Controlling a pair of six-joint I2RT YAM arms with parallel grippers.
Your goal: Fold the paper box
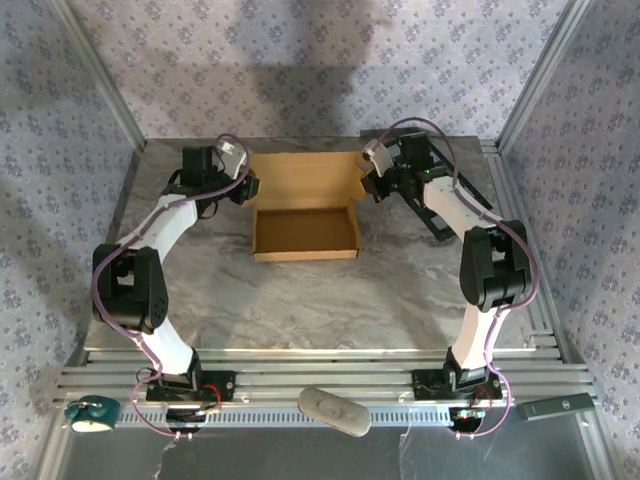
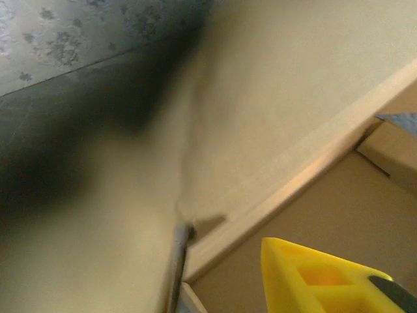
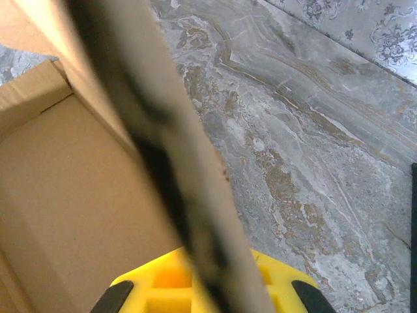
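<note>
box: the paper box (image 1: 305, 235) sits on the marble table (image 1: 300, 320). Its shallow tray looks formed already, walls up, and the big lid panel is open behind the tray.
left claw: the left claw (image 1: 247, 187) is right at the box's back-left corner. The wrist cam there is a blur of cardboard up close, so honestly I can't tell if it's clamped or loose.
right claw: the right claw (image 1: 371, 186) is at the box's back-right corner, pinched tight on a cardboard edge. You can see the flap running straight between its fingers.
step: my read is they're working the lid end, with both arms on the back corners where the lid flaps hang off.
next move: I'd guess the side flaps have to fold inward, then the lid swings forward over the tray. Both sides need to move together or the lid goes skewed.
watch out: the box is light and nothing pins it down, so a one-sided pull could drag it.
</note>
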